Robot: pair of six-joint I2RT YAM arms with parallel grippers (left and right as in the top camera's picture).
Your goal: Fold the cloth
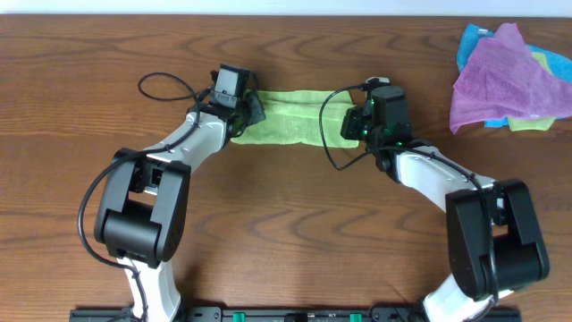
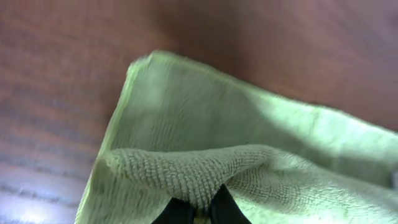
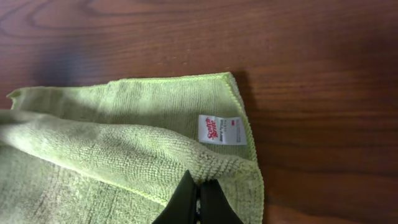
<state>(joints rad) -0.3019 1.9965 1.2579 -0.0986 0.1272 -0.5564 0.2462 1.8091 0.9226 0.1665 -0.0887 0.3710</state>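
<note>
Two pinches on one lime-green microfibre cloth (image 1: 286,116), laid as a folded strip across the far middle of the brown wood-grain table (image 1: 286,241). At its left end, left gripper (image 1: 246,112) with jaws closed on a raised fold; at its right end, right gripper (image 1: 353,121) likewise clamped on the edge near the small white tag (image 3: 221,129). Far right: crumpled purple cloth (image 1: 500,76) over blue cloth (image 1: 469,45).
</note>
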